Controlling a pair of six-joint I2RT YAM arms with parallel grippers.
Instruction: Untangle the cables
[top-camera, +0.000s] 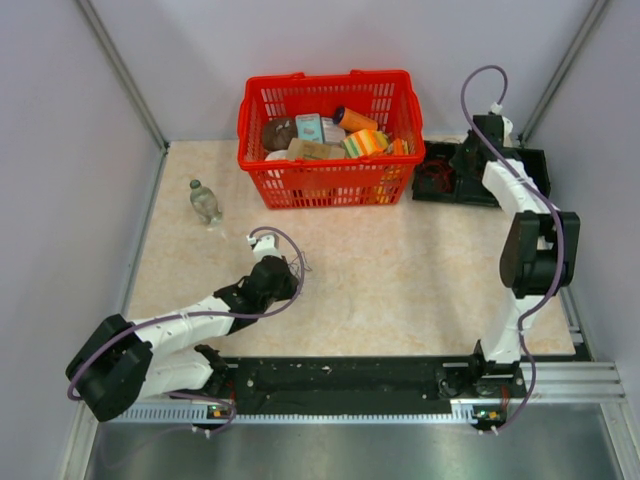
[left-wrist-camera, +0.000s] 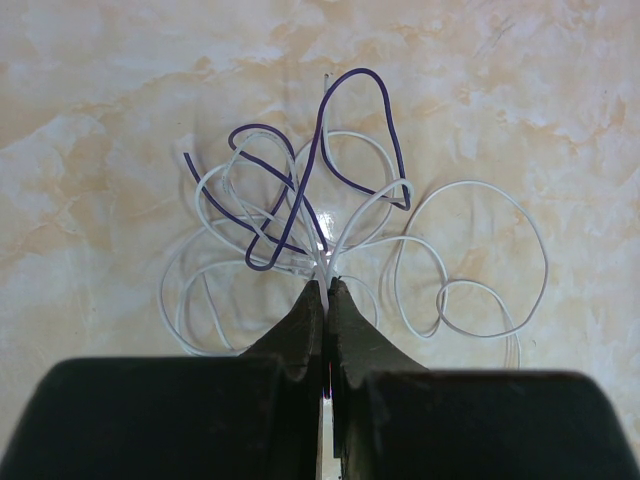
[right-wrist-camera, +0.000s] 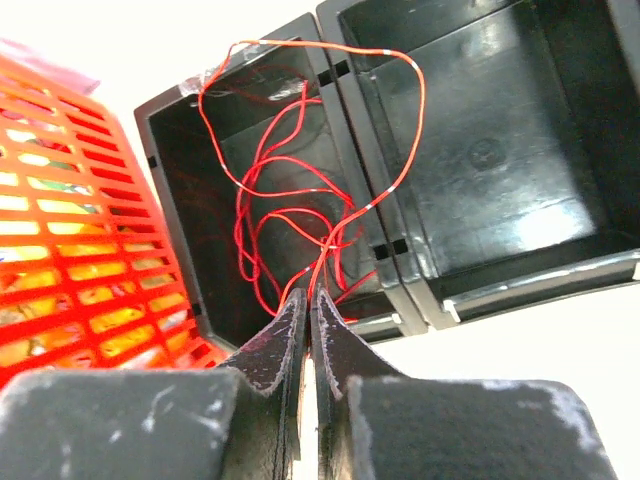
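Over at 9 o'clock on the marbled worktop (top-camera: 400, 290), the left claw (left-wrist-camera: 327, 285) is pressed together, pinching the white strands of a tangle of white and purple cables (left-wrist-camera: 330, 200) right where they bunch. From that pinch the thin loops fan out flat on the surface: a purple one reaches toward 12 o'clock, and a big white one sprawls out to 3 o'clock. Across the worktop, at about 2 o'clock, the right claw (right-wrist-camera: 308, 295) is closed tight too, gripping a few strands of the red cables (right-wrist-camera: 290, 190). Those rise from its tips into the left compartment of a black two-compartment box (right-wrist-camera: 480, 150), with one wide loop arching across the divider in front of the right compartment. A red shopping basket (top-camera: 325, 140) full of packets sits at 12 o'clock just beside the box, and a small clear bottle (top-camera: 205, 202) stands at 10 o'clock.
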